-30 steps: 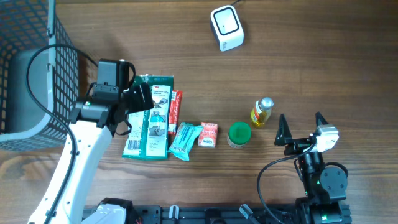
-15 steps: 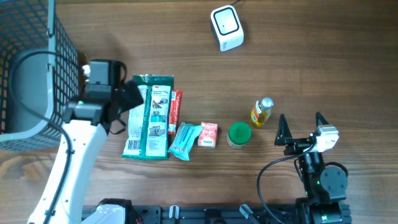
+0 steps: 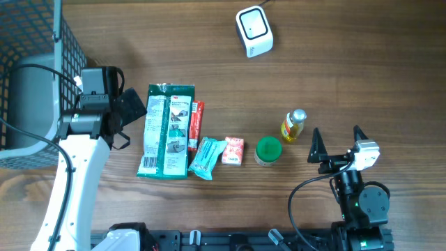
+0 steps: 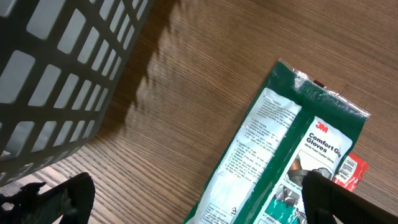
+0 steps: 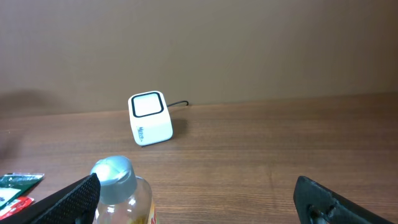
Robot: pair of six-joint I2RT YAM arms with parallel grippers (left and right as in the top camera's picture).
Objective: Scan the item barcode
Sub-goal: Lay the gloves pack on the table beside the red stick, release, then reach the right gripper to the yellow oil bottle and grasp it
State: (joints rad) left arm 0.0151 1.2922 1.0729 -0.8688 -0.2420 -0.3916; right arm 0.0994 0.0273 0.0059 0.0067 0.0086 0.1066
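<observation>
Just at 3 o'clock of the open left end effector [image 3: 131, 115], the glove packet [image 3: 167, 132] is laid lengthwise 12-to-6.

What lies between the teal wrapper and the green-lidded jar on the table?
Only a small red-and-white packet; the overhead view shows it.

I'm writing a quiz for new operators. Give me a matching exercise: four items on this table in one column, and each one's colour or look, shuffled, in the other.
Items:
1. scanner
2. glove pack
3. jar
4. bottle

Looks:
a. silver cap, yellow contents
b. round green lid
c. white box with a dark-rimmed top
d. flat, green and white

Pairs: 1-c, 2-d, 3-b, 4-a
</observation>
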